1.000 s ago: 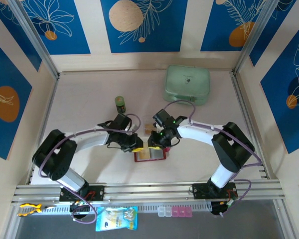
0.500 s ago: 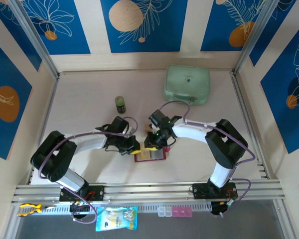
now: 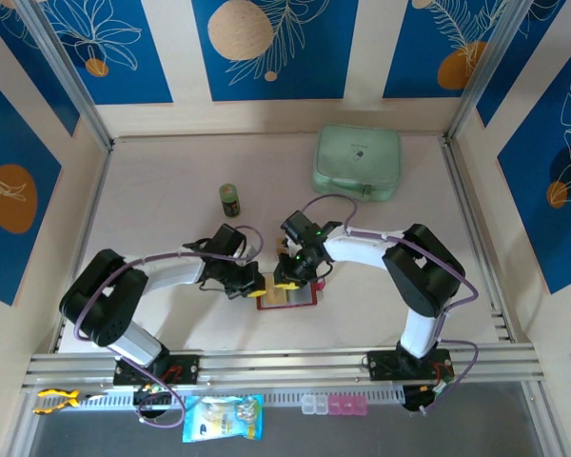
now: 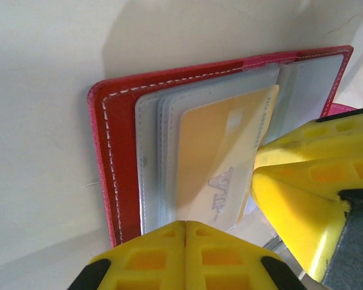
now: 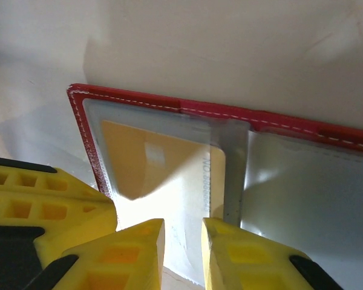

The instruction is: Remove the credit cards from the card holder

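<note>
Yellow pads tip both arms, which meet low over the tabletop (image 3: 162, 171) close to the middle of its near edge. Furthest left of the loose things, a small green bottle (image 3: 229, 199) stands upright, well back from that edge. Just right of it and nearer, the left gripper (image 4: 184, 254) has its two pads pressed flat together with only a seam between them. It sits at the left edge of the card holder (image 4: 109, 151), and whether anything is nipped in that seam cannot be told. The red holder lies open and flat on the tabletop between the two grippers, its white stitching and greyish clear sleeves facing up. A tan-orange credit card (image 4: 218, 157) lies in the top sleeve, one end reaching past the sleeve stack toward the right arm's fingers. The right gripper (image 5: 183, 248) comes in from the other side, just beside the left one. Its pads stand a narrow gap apart, and the pale edge of sleeve and card runs into that gap. Whether the pads actually clamp it cannot be told. Well apart from all this, toward the far right corner, a mint-green case (image 3: 357, 162) lies flat.
</note>
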Robot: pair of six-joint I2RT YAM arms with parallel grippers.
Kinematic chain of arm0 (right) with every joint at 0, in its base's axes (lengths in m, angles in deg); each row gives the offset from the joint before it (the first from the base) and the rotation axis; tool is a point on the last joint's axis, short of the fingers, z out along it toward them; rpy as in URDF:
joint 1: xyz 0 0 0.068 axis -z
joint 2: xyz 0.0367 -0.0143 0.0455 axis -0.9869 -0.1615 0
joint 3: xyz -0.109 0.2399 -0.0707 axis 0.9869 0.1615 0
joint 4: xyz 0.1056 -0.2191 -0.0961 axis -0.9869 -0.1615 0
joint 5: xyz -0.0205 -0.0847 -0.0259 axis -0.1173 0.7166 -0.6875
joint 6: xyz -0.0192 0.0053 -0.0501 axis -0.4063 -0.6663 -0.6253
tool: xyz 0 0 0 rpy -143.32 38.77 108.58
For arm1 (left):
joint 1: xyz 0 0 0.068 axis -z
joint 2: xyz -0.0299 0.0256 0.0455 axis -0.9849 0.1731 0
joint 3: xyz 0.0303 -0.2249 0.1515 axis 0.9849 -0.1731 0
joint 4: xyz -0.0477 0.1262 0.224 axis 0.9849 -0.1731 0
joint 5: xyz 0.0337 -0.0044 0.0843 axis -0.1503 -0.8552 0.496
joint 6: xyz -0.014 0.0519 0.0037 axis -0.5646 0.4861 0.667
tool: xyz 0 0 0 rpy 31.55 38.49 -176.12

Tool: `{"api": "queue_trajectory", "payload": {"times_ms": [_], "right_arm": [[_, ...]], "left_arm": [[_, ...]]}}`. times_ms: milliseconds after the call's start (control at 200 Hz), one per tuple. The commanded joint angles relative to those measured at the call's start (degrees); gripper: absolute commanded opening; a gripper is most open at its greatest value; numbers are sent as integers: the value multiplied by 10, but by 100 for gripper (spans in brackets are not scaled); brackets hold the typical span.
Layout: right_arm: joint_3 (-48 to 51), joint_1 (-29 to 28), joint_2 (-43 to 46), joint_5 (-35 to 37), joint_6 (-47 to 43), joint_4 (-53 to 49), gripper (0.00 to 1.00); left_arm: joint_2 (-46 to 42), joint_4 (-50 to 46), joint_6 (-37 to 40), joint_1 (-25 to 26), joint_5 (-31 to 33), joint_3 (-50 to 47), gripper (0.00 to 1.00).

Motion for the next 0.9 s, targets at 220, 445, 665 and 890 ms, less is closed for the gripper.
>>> {"api": "queue_trajectory", "payload": {"times_ms": [220,445,665,890], "right_arm": [[-17,-3,-6,14,-2,-42,24],[-16,-3,-5,21,-5,-47,24],[-18,-3,3,36,-13,-50,24],[-19,-1,9,51,-24,-59,24]], "left_arm": [[10,-33,19,-5,17,12,5],[15,-32,19,-4,17,11,6],[19,-33,20,-5,19,11,6],[17,-38,22,-5,19,16,6]]}}
